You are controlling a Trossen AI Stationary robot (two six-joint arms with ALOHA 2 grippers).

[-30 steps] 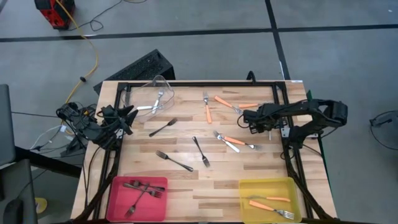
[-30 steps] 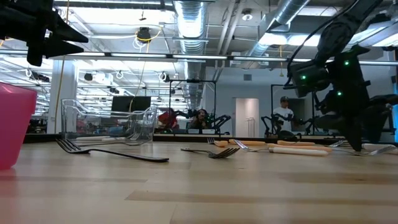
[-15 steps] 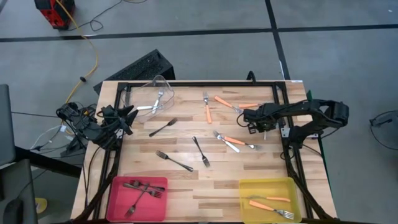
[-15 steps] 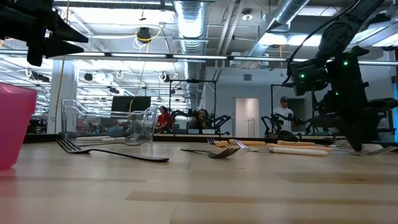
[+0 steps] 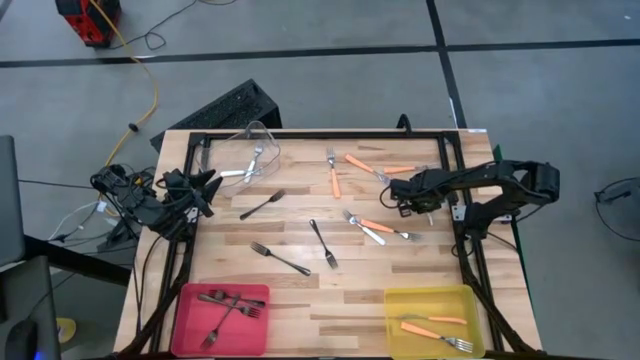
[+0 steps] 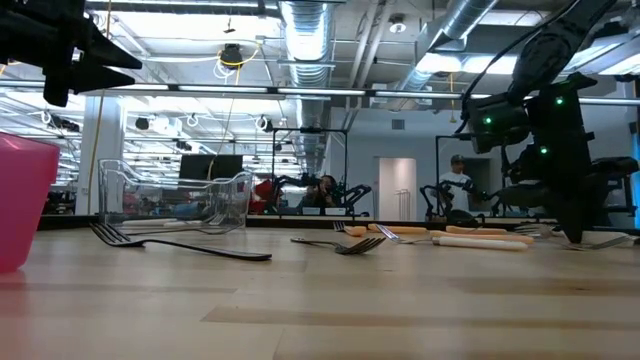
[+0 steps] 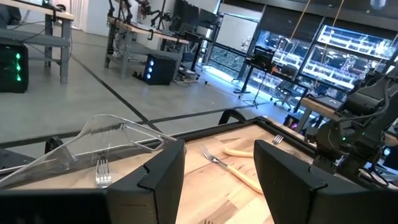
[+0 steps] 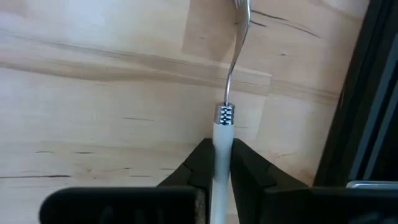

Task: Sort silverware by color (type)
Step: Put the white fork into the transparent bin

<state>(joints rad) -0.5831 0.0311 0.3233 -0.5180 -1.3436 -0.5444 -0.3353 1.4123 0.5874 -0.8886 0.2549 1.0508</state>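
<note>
While low over the table, right end effector (image 8: 221,163) clamped on fork handle (image 8: 222,140).

We see the table (image 5: 330,300) w/ three bins: one at the near-left corner (image 5: 190,325) holding forks (image 5: 232,303), one at the near-right corner (image 5: 470,300) w/ two forks (image 5: 432,328), one tipped at the far-left (image 5: 262,135) w/ two forks (image 5: 253,165) in it. Loose forks lie btwn: three mid-table (image 5: 280,259), several far-right of centre (image 5: 333,174). Left gripper (image 5: 205,190) sits at the left edge; right gripper (image 5: 400,192) over the far-right forks, its fingers (image 8: 200,165) either side of a fork handle (image 8: 222,149).
</note>
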